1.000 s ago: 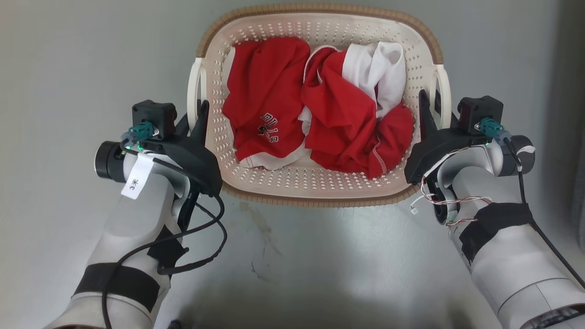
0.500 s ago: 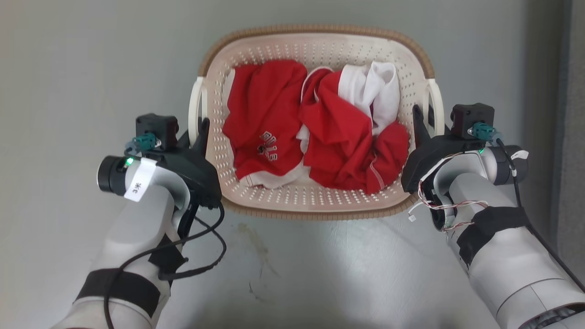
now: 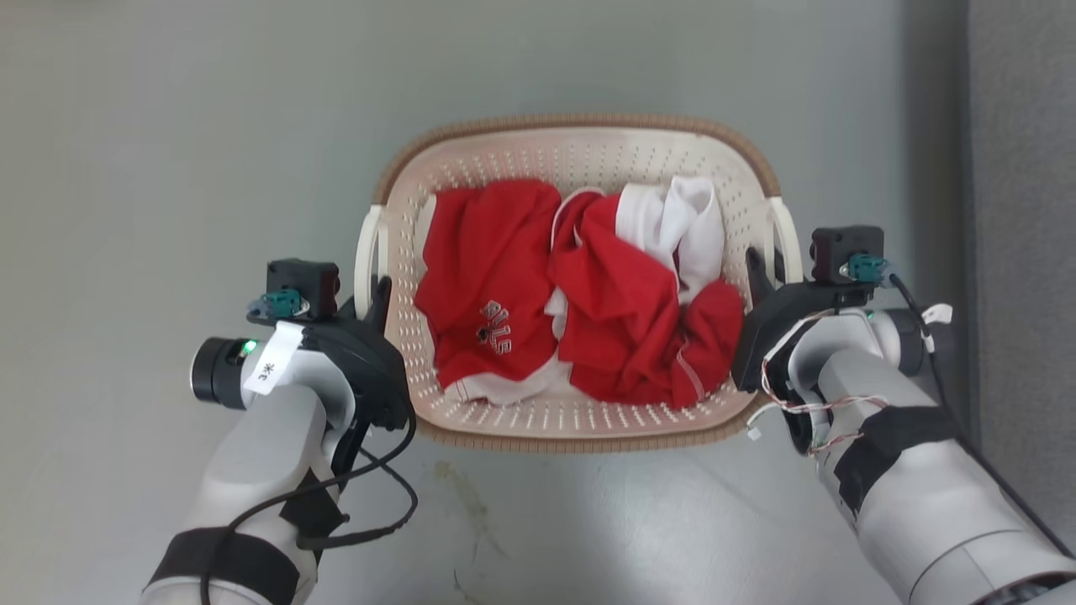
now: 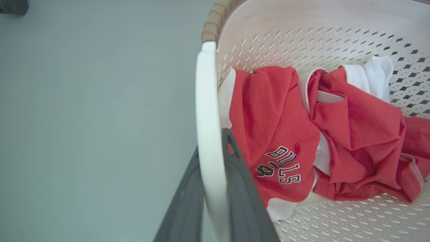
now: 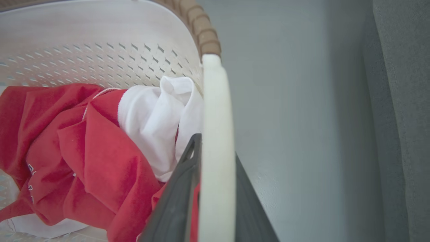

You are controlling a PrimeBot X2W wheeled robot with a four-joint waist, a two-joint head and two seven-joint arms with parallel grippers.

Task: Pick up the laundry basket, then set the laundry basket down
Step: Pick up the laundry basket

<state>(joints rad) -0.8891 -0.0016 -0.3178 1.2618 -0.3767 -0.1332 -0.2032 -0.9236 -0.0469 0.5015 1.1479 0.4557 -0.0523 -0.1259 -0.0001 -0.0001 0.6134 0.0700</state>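
Now laundry basket [image 3: 572,126] between my arms, over grey floor [image 3: 168,126], clothes [image 3: 588,311] inside. Left gripper [image 3: 380,290] clamped on left handle [image 4: 206,117], right gripper [image 3: 761,265] on right handle [image 5: 216,134]. Risk: uneven lift tilts basket, smooth handles slip from fingers [image 4: 245,201], clothes spill.
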